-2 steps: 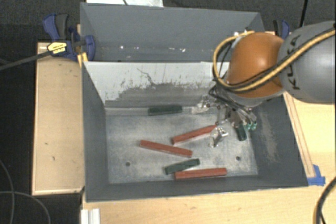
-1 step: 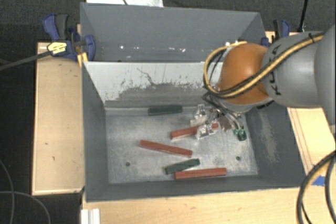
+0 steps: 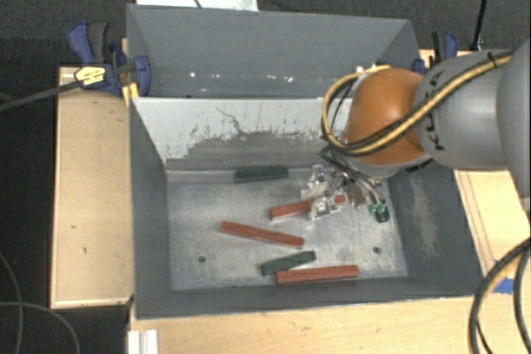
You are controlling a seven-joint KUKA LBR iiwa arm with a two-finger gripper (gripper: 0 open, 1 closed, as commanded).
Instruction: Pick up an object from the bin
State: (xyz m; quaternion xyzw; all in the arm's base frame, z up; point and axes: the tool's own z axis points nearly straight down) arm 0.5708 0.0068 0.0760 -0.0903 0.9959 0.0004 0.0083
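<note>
Five sticks are being counted in the bin (image 3: 265, 54). The gripper (image 3: 325, 199) is being held low at the right end of the mid-bin red-brown stick (image 3: 286, 212). The grasp step is being judged as in hand; pincer width cannot be told. Next, firm closure is being called for, then a straight lift.

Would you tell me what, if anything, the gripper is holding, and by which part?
It cannot be told: the gripper sits at the right end of a short red stick in the middle of the bin, but no grip shows.

Single camera, high above grey bin (image 3: 274, 54), tilted down from near side; whole bin in frame; arm (image 3: 481, 120) enters from right.
</note>
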